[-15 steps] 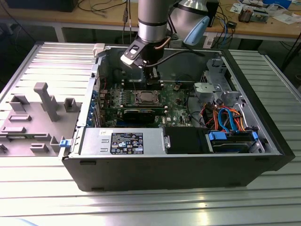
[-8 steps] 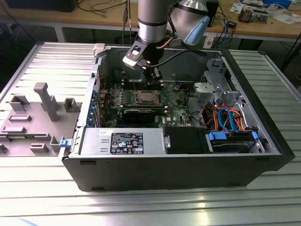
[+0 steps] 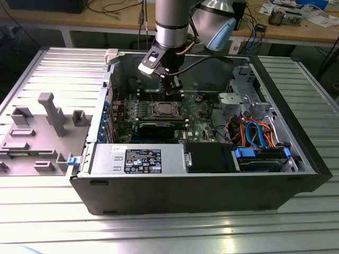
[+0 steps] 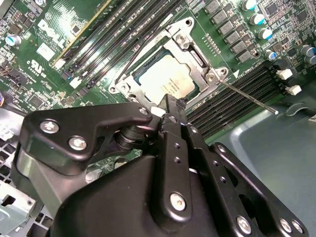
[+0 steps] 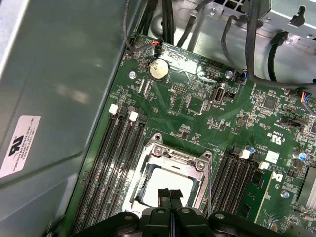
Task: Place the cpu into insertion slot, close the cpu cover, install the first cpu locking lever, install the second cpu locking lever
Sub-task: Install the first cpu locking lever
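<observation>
The pincer is narrow, tips pressed together on nothing, right above the near edge of the chip. The chip lies in the socket under the lowered cover. A thin lever slants away from the socket's corner, seemingly unlatched.

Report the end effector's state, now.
End effector: closed, fingertips pressed together, nothing held, poised over the cpu.

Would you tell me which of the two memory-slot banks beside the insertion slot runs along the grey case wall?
The bank directly bordering the grey case wall; the other bank lies across the insertion slot.
</observation>
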Controlling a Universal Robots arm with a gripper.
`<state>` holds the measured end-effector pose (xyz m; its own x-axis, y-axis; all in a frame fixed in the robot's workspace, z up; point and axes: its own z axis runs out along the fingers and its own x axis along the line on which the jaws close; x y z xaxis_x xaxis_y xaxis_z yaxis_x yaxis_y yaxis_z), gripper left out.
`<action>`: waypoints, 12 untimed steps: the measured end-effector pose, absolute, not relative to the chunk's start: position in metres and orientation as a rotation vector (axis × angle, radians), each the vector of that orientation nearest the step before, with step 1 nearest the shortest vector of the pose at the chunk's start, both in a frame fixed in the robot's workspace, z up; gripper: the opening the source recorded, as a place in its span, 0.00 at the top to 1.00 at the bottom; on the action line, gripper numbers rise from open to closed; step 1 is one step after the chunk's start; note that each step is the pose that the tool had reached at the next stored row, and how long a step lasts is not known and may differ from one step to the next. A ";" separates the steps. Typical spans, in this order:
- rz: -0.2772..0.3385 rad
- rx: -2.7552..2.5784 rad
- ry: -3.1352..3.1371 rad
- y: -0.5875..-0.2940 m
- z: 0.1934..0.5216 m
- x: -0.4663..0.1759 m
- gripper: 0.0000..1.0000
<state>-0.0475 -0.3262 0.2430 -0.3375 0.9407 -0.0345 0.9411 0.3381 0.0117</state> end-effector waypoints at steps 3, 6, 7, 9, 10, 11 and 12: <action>-0.015 1.744 2.570 -0.326 0.243 -0.047 0.89; -0.013 1.648 2.633 -0.326 0.243 -0.047 0.89; -0.012 1.615 2.653 -0.326 0.243 -0.047 0.89; -0.012 1.580 2.674 -0.326 0.243 -0.048 0.89; -0.012 1.578 2.675 -0.326 0.244 -0.048 0.89; -0.012 1.575 2.677 -0.326 0.247 -0.048 0.89; -0.011 1.572 2.678 -0.326 0.249 -0.048 0.89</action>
<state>-0.0475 -0.3262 0.2490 -0.4869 0.8728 -0.0345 0.8730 0.4875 0.0117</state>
